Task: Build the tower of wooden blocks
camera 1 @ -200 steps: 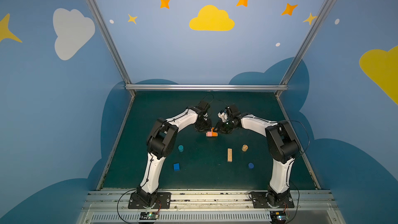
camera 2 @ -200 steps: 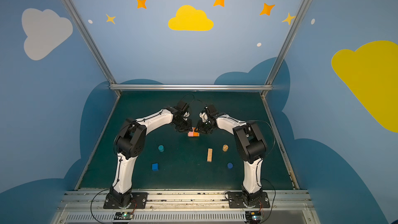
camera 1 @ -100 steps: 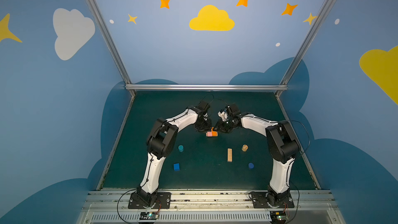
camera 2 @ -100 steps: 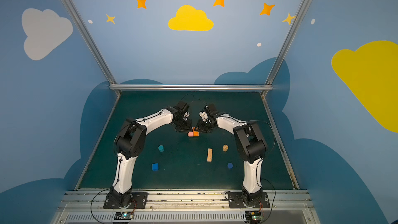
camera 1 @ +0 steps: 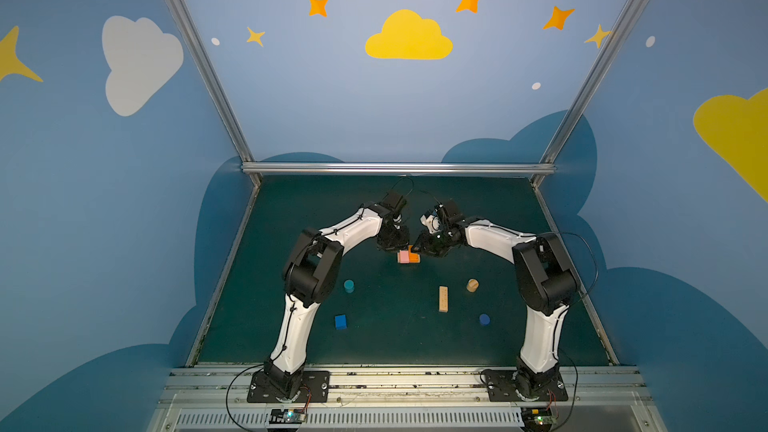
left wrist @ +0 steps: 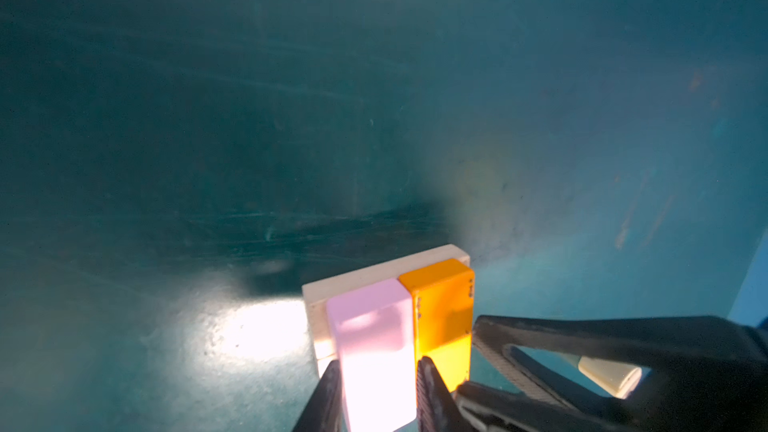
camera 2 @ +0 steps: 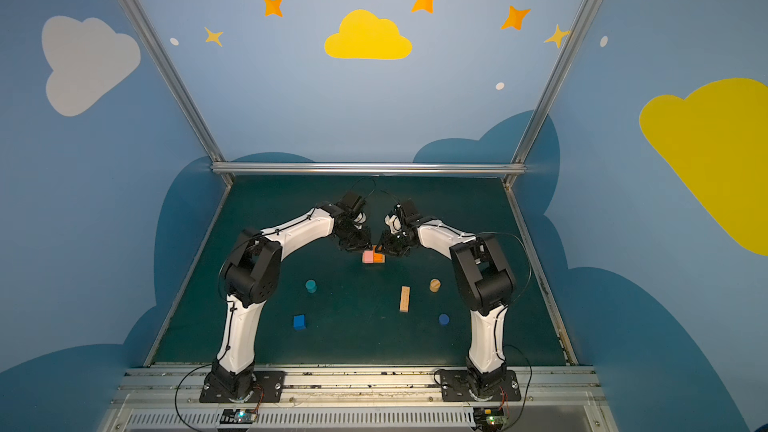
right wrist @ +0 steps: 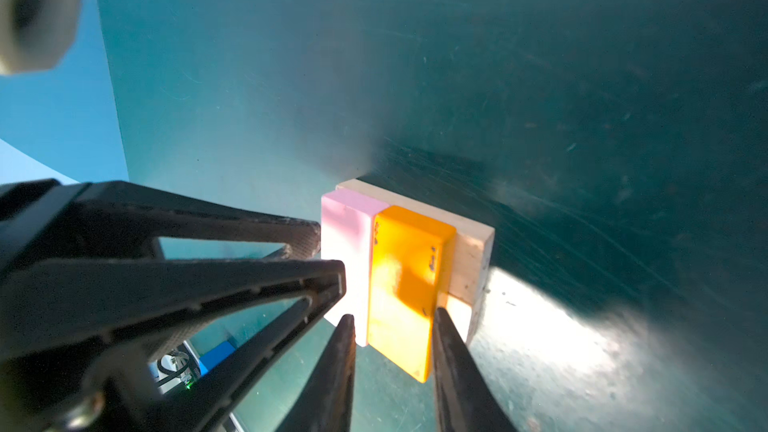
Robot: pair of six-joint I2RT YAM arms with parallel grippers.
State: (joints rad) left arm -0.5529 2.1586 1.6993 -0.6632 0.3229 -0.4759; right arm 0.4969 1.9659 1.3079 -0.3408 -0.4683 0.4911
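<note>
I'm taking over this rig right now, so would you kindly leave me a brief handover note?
Left gripper: closed against the pink bar sides.
Right gripper: straddles the orange bar; grip unclear.
Done: pink and orange bars lie side by side on two tan base bars, mid-table.
Loose on the mat: third tan bar, teal cylinder, tan cylinder, dark-blue cylinder, blue cube.
Left: release both bars, then stack the loose pieces.

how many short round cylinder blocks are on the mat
3. A teal short wooden cylinder sits left of centre, a tan wooden cylinder beside the loose tan wood bar, a dark-blue cylinder front right. Others may be hidden.
</note>
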